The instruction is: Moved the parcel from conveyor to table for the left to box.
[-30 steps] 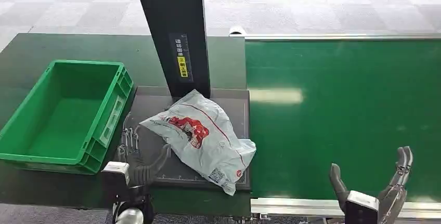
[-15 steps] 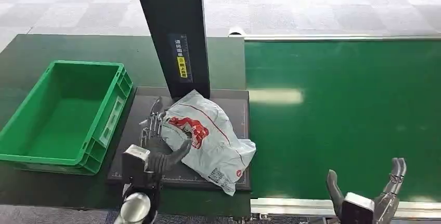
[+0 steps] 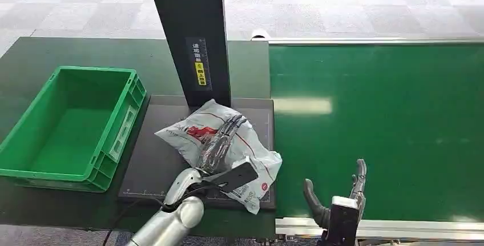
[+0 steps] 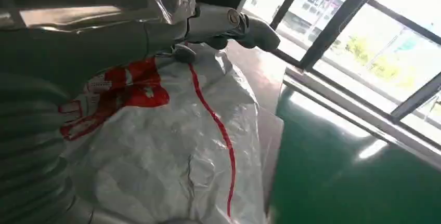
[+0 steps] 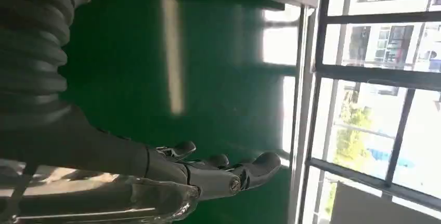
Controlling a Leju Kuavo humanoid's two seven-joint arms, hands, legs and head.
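Crumpled white parcel [image 3: 228, 143], red print; left hand [image 3: 222, 143] lies flat on it, fingers apart.

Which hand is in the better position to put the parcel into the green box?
The left hand: it already lies on the parcel, beside the green box. The right hand is open over the conveyor.

Silver left arm reaches in from below, its grey-and-dark left hand [image 3: 224, 149] laid flat, fingers [image 4: 229, 24] stretched forward. Right hand [image 3: 338, 196] hovers low, upright, thumb apart from the fingers [image 5: 229, 172], holding nothing.
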